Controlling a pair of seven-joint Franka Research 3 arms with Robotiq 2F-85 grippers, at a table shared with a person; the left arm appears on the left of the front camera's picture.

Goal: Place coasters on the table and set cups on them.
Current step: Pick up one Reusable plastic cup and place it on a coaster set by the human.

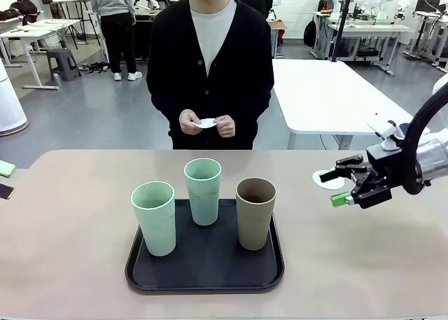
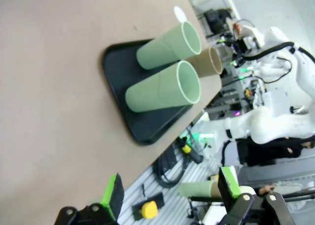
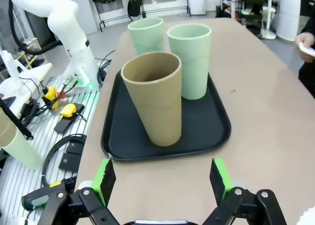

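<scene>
Three cups stand upright on a black tray (image 1: 210,265) at the 6 o'clock side of the table (image 1: 77,215). On the tray, one mint cup (image 1: 154,218) is at 9 o'clock, another mint cup (image 1: 203,192) at 12 o'clock and the brown cup (image 1: 255,213) at 3 o'clock, each apart from the others. One coaster (image 1: 327,181) lies flat on the table at 2 o'clock from the tray. A second coaster (image 1: 206,123) is between the person's hands (image 1: 225,126) at 12 o'clock, beyond the table edge.

The right gripper (image 1: 336,187) hangs above the table, to one side of the lying coaster, with its jaws spread and nothing between them. The left gripper (image 2: 171,190) is spread wide too, and empty.

The cups look light, stiff and empty. Their matte walls should give the pads fair friction, but the taper could let a cup slip downward, and a tall cup tips easily. A side hold around the middle of the body seems safest. The coasters look thin, light and slightly floppy, and are best taken by the edge.

The tabletop is plain, matte and level. Behind the person are a white table (image 1: 329,89) and a grey floor (image 1: 105,117) in a busy workroom
</scene>
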